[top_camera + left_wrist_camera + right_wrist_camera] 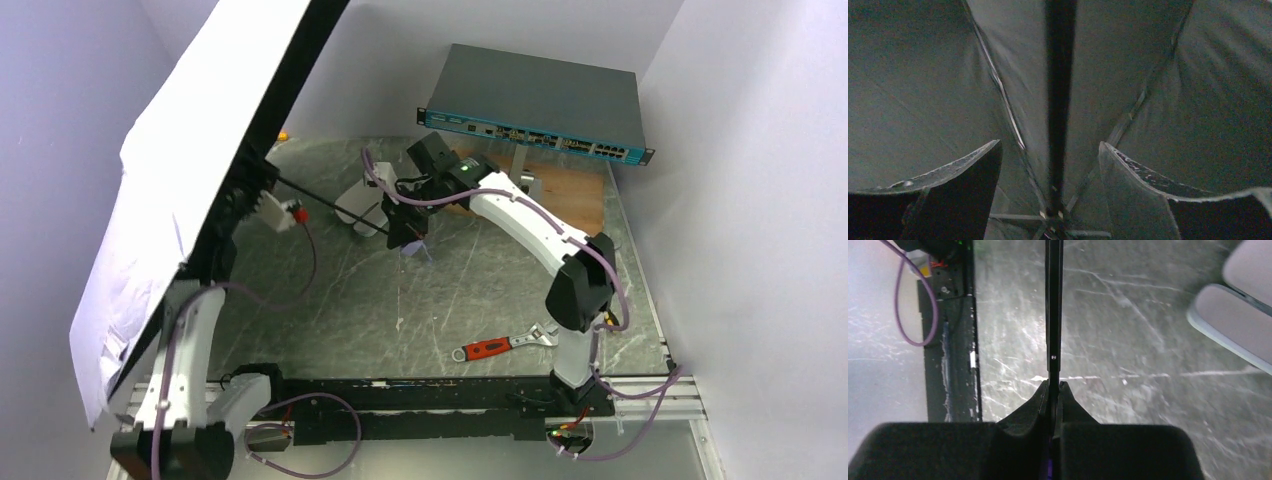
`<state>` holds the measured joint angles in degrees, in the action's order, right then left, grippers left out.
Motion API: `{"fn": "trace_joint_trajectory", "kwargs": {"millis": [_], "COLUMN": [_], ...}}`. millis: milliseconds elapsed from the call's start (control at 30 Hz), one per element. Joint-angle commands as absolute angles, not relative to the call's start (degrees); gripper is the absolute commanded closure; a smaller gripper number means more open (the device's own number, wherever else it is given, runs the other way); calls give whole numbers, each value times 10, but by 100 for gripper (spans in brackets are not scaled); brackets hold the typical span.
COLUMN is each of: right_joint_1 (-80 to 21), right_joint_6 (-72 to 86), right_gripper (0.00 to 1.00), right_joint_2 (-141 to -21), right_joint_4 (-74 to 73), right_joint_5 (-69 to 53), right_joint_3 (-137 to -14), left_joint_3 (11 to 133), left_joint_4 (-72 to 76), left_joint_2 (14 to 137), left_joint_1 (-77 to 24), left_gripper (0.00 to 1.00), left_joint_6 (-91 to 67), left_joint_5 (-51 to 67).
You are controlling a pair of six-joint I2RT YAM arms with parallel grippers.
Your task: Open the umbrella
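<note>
The umbrella stands open at the left, its pale canopy tilted on edge with the black inner side facing the table. Its thin black shaft runs from the hub to my right gripper, which is shut on the shaft near the lavender handle. In the right wrist view the right gripper pinches the shaft between both fingertips. My left gripper is open near the hub. The shaft passes between its fingers without touching them. Ribs and the dark underside fill that view.
A pale oval clamshell case lies open behind the shaft and shows again as the case. A red-handled wrench lies near the right arm's base. A network switch stands on a raised stand at the back, over a wooden board.
</note>
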<state>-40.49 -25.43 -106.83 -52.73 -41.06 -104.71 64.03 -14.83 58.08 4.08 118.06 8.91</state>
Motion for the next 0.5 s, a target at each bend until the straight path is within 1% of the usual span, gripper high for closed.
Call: {"fn": "trace_joint_trajectory", "kwargs": {"millis": [0,100,233,300,467], "right_joint_1": [-412,-413,-413,-413,-412], "right_joint_6": [-238,-230,-250,-249,-250], "right_gripper": [100,100,100,100,100], "right_joint_2": [-1116,-1135,-1163,-1170,-1182], "right_joint_4": [-495,-463,-456,-440,-407], "right_joint_5": [-502,-513,-530,-527,-519], "right_joint_3": [-1093,-1090,-1090,-1078,-1058], "left_joint_3": [545,509,511,514,513], "left_joint_4": [-285,-341,-415,-429,-440], "left_joint_2": [506,473,460,462,506], "left_joint_1": [-20,-84,-163,-207,-331], "left_gripper": [23,21,20,20,22], "left_joint_6": [1198,1165,1096,1055,961], "left_joint_5": [153,174,210,219,174]}}
